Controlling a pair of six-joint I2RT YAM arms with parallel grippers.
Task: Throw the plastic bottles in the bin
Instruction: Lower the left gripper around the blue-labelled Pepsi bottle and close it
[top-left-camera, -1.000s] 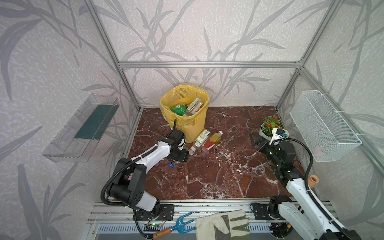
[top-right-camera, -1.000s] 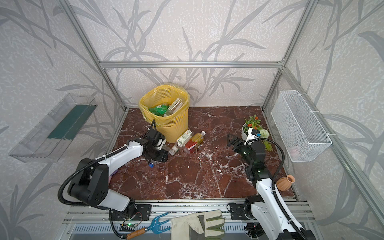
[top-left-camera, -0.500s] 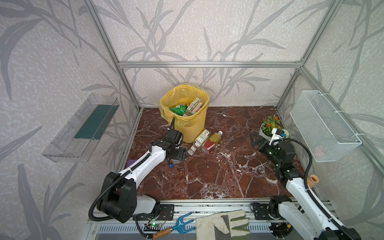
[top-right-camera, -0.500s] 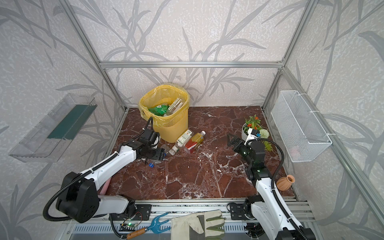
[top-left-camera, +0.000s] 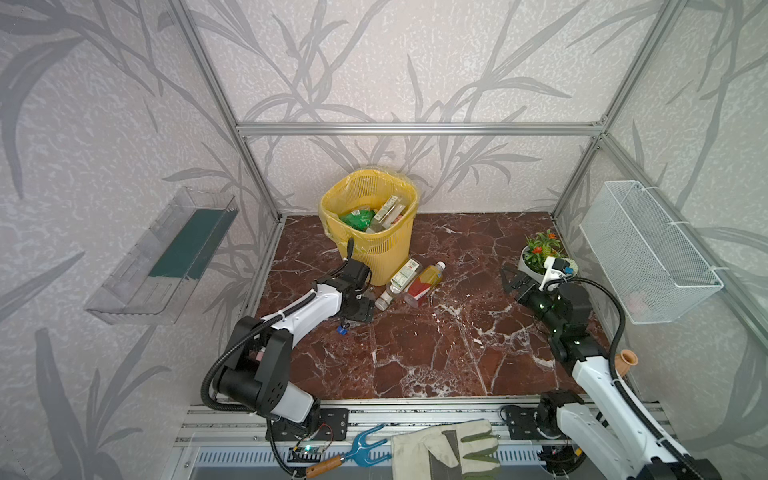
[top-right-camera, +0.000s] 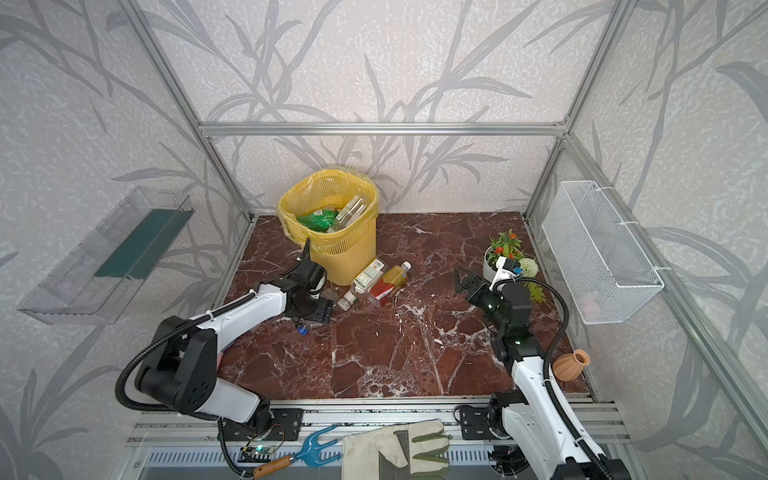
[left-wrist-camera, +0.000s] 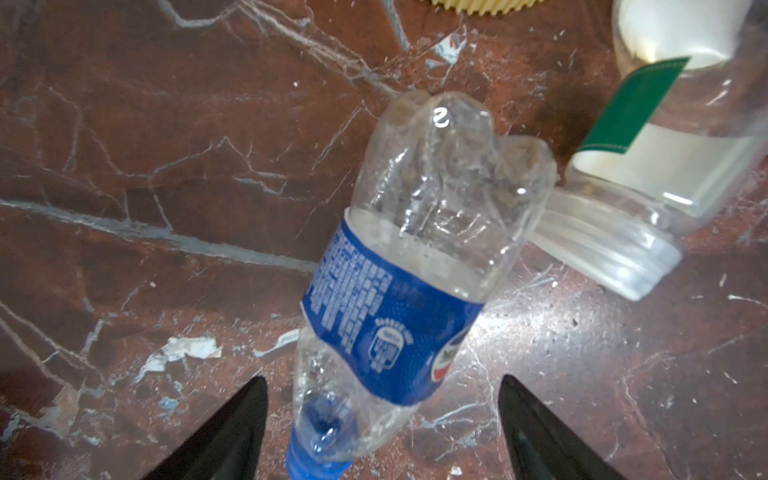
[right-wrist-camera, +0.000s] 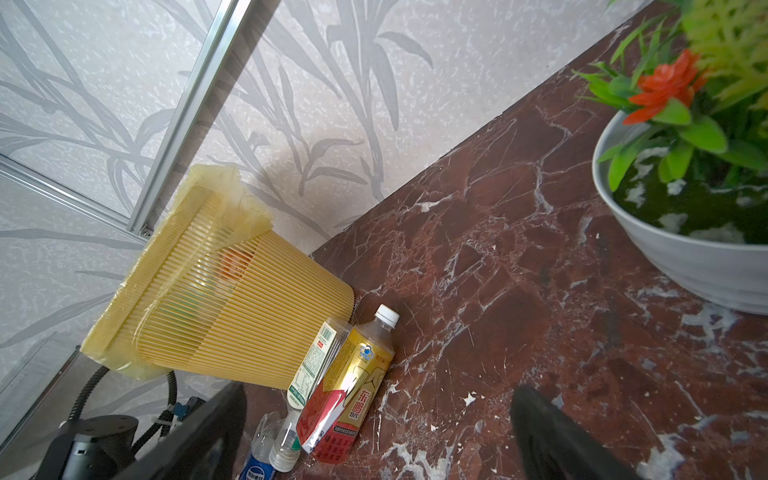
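Clear crumpled plastic: the blue-label bottle lies on the marble near the bin, its neck between the spread, empty jaws of the left gripper; a pinch on that slick taper may squirt it against the neighbouring bottle.

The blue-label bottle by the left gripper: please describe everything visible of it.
The blue-label bottle is thin clear plastic, crumpled, apparently empty, with a blue cap. It lies on its side on the marble table. Its base seems to touch the white cap of another clear bottle. The left gripper is open around its cap end, not touching.
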